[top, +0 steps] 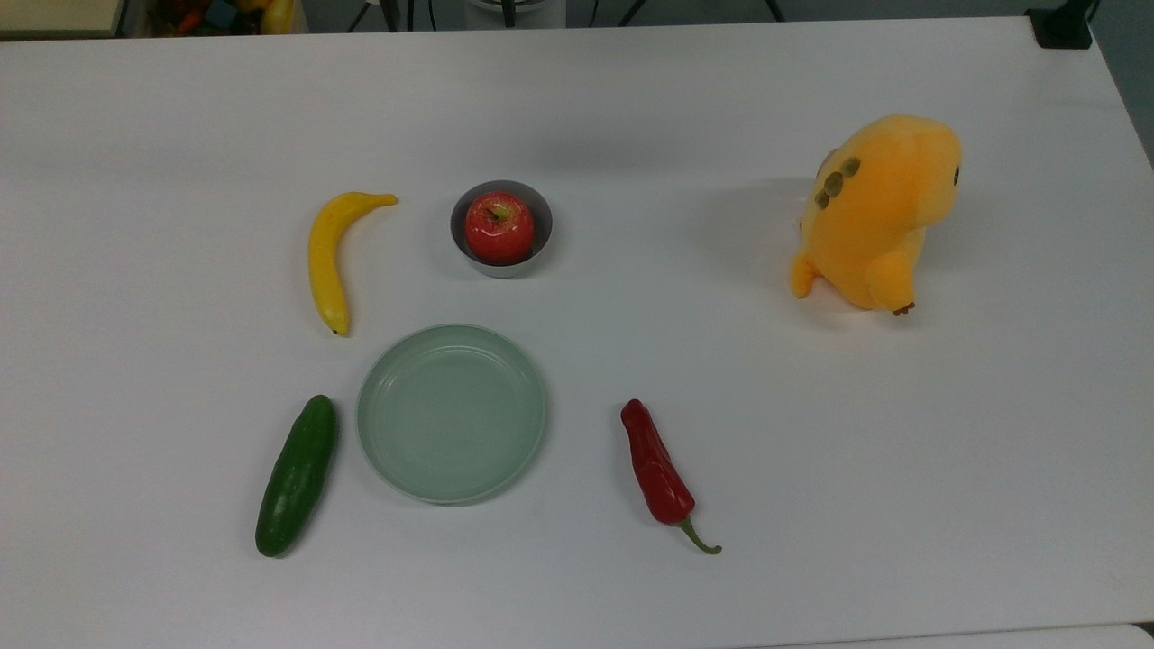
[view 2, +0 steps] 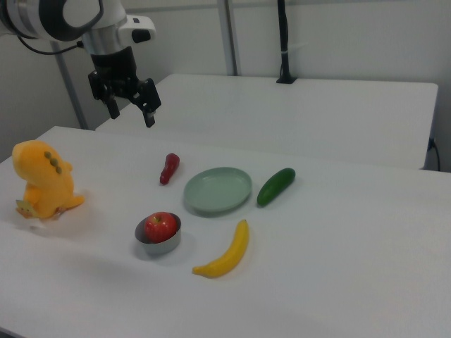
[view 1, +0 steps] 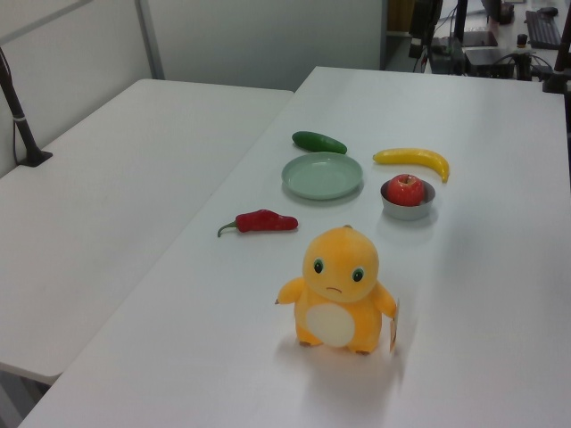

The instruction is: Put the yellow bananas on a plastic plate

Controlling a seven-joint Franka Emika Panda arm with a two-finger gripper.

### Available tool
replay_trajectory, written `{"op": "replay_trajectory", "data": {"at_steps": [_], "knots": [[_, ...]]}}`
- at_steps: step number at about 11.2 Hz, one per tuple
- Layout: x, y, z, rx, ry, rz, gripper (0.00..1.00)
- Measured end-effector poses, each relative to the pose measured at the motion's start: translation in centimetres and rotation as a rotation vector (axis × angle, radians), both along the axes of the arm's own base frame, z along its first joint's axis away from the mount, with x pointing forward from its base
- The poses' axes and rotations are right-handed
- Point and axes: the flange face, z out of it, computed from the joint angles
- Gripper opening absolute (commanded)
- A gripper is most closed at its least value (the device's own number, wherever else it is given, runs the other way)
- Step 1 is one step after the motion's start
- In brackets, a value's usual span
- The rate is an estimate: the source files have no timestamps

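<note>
Well, we scan for writing and find none we can read; a small tag hangs at the side of the plush toy [view 1: 340,290] in the left view, but whatever is on it is too small to make out.

We turn to the yellow banana [top: 330,257]: one smooth, glossy, curved fruit, tapering to a slim stem at one end and a small dark tip at the other. It lies flat on the white table [top: 811,433], apart from the plastic plate [top: 451,413]; in the top view it sits up and to the left of the plate, its dark tip near the plate's rim. In the right view the banana [view 2: 227,252] lies nearer the camera than the plate [view 2: 218,189].

The plate is round, shallow and pale mint green, with a raised rim and nothing on it. Just beside it lies a dark green cucumber [top: 297,475], and a wrinkled red chilli pepper [top: 660,472] with a green stalk lies on its other side. A shiny red apple [top: 499,226] sits in a small grey bowl [top: 541,236].

In the right view we see the gripper [view 2: 130,108] hanging high above the table, fingers spread wide and holding nothing.
</note>
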Motion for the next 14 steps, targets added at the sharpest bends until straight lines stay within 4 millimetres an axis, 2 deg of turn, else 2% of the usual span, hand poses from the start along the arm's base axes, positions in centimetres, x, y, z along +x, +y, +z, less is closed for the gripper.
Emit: {"op": "replay_trajectory", "data": {"at_steps": [5, 14], "knots": [[-0.1, 0.3, -1.5, 0.000, 0.036, 0.006, 1.00], [-1.8, -0.6, -8.8, 0.000, 0.245, 0.101, 1.00]]}}
